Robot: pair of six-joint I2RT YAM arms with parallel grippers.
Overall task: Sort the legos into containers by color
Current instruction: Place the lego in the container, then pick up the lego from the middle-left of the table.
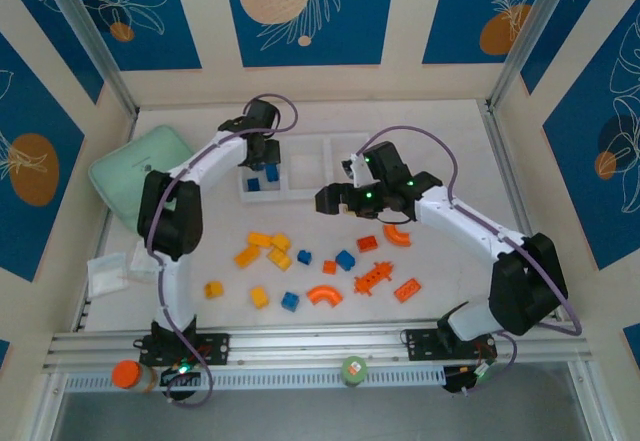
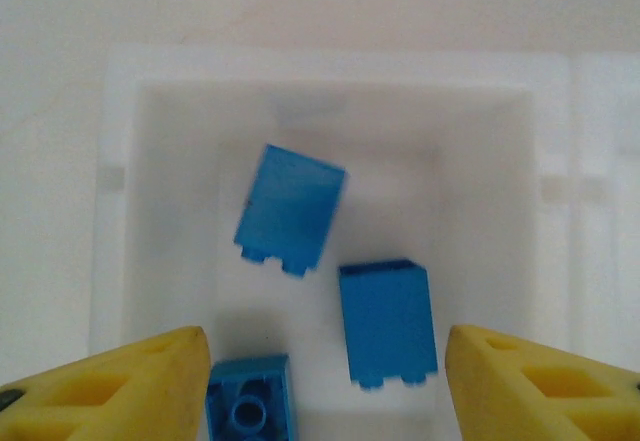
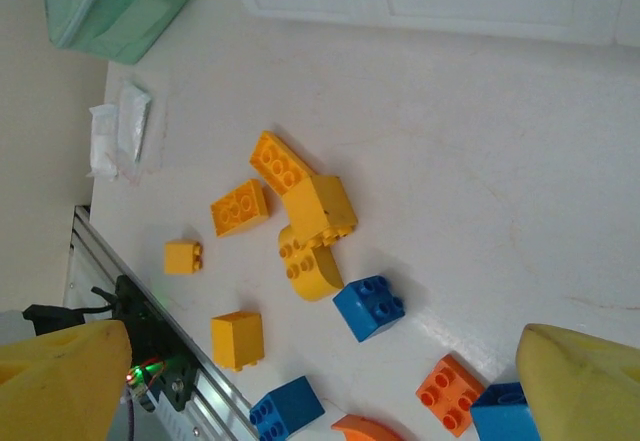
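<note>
1. A white table [image 1: 440, 141] carries everything.
2. A white tray [image 1: 300, 197] with three compartments in a row sits toward the far side, near the middle.
3. A mint-green soft case [image 1: 125, 176] lies at the far left, apart from the tray.
4. Small clear packets [image 1: 107, 273] lie by the left edge, nearer than the case.
5. Yellow bricks [image 1: 265, 246] lie scattered left of centre on the near half.
6. Blue bricks [image 1: 345, 259] lie loose around the middle.
7. Orange bricks [image 1: 407, 289] lie to the right, with an orange arch [image 1: 324, 296] just beside a long studded piece [image 1: 371, 281].
</note>
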